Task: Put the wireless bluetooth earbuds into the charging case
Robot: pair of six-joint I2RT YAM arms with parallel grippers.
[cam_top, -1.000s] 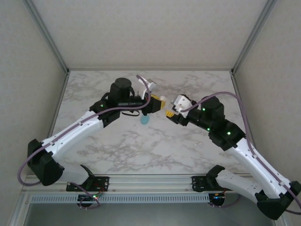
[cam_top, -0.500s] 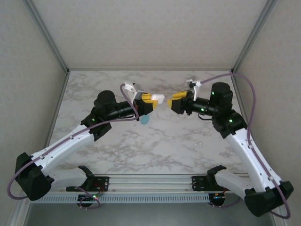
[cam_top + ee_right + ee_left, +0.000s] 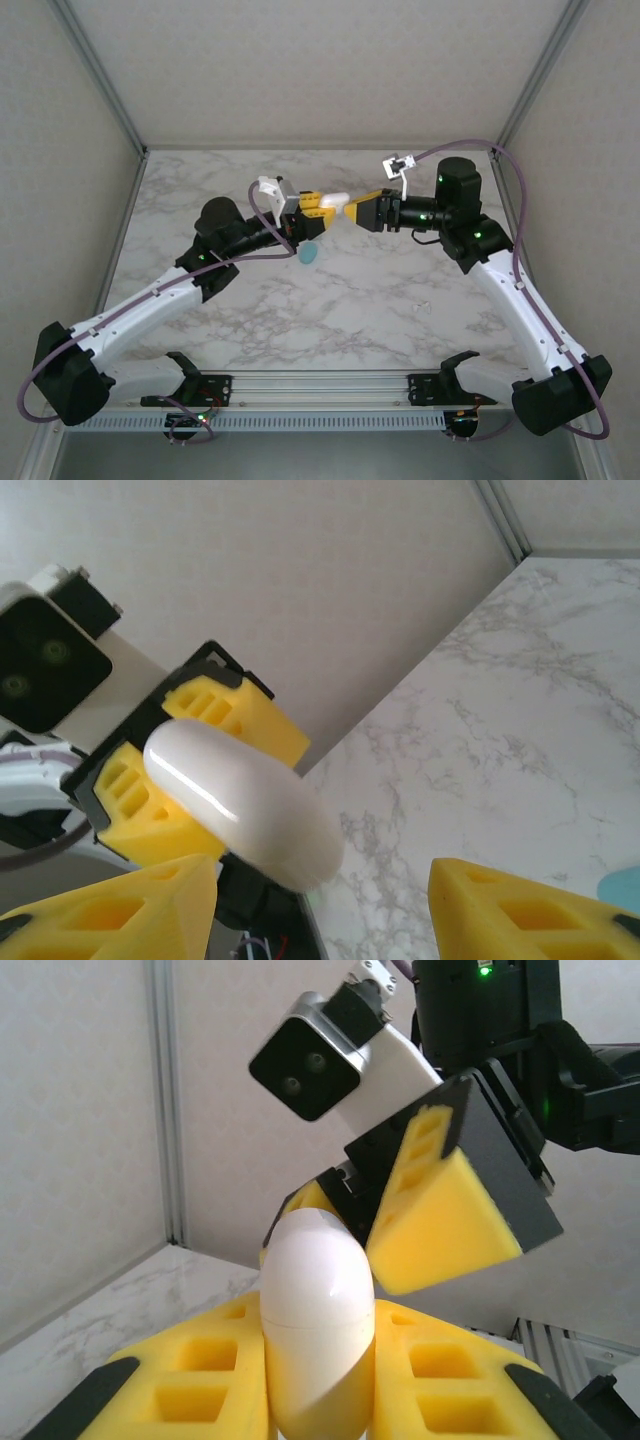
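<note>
Overhead camera looks down; 2 close wrist cameras (image 3: pixel 315 1055) face each other, sharing white capsule (image 3: pixel 318 1320).

The charging case (image 3: pixel 308 254) — the white capsule — is held in the left hand, above the marble table (image 3: pixel 380 330).

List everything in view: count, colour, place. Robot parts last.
charging case: one, white, held above the table in the left hand
small oval piece: one, light blue, on the table near the left hand
small bit: one, white, on the table right of centre
table: one, grey-veined white marble
arms: two, white and black, reaching from the near edge
left hand: one, yellow pads, shut on the charging case
right hand: one, yellow pads, open, facing the case's tip
</note>
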